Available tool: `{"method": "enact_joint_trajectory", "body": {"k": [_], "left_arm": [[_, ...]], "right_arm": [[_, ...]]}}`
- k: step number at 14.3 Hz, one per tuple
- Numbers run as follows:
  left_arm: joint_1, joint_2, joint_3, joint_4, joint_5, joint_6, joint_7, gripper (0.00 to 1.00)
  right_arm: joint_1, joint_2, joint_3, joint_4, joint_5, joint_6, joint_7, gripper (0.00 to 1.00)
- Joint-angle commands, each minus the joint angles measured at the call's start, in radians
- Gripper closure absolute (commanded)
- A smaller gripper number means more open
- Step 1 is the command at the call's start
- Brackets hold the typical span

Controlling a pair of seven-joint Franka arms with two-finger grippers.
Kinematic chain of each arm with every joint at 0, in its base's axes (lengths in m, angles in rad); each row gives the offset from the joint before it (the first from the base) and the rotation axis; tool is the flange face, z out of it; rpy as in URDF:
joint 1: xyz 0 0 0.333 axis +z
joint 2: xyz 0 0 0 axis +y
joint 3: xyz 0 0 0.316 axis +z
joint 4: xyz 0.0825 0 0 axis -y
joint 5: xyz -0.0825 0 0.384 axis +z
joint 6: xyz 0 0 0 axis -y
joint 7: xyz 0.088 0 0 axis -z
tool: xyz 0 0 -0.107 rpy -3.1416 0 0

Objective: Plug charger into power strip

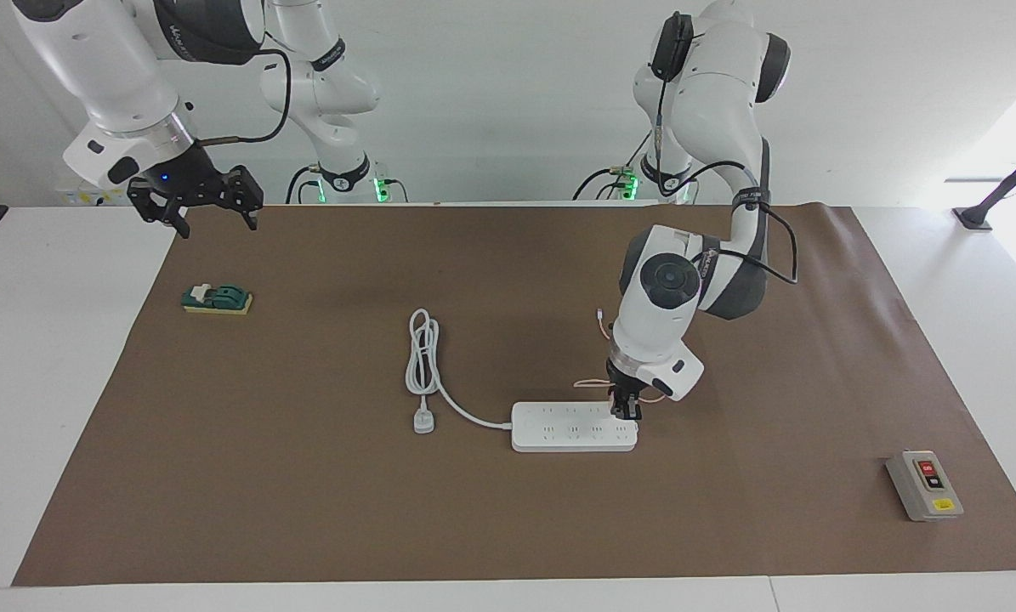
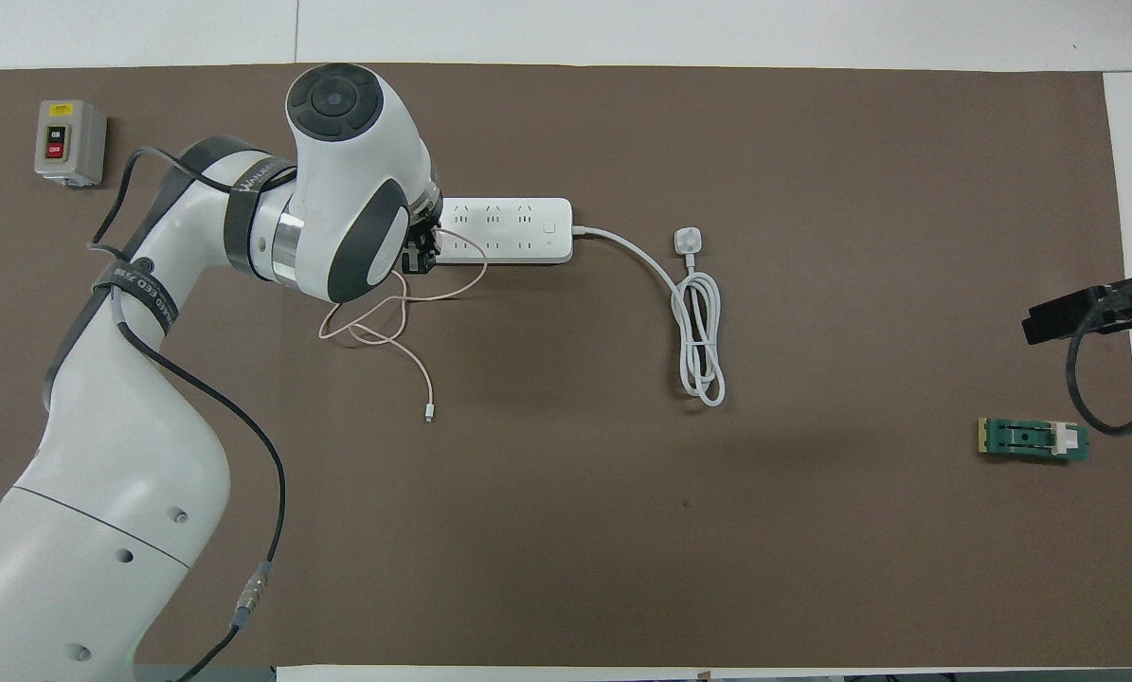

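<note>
Left gripper, fingers closed, is down at the power strip's end socket; the charger itself is hidden, its pink cable trailing. Insertion unconfirmed. Right gripper waits open.

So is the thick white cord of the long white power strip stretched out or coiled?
Coiled: the thick white cord lies folded in a long loop beside the long white power strip, its round plug free on the brown mat.
</note>
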Motion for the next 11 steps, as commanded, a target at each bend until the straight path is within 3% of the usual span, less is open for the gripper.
{"method": "enact_joint_trajectory", "body": {"k": [1, 11], "left_arm": [[-0.005, 0.004, 0.003, -0.048, 0.009, 0.012, 0.009, 1.00], [-0.005, 0.018, 0.003, -0.053, 0.009, 0.053, 0.010, 1.00]], "right_arm": [[-0.014, -0.017, 0.006, -0.013, 0.015, 0.003, 0.004, 0.00], [-0.014, -0.017, 0.006, -0.015, 0.015, 0.001, 0.007, 0.00]]}}
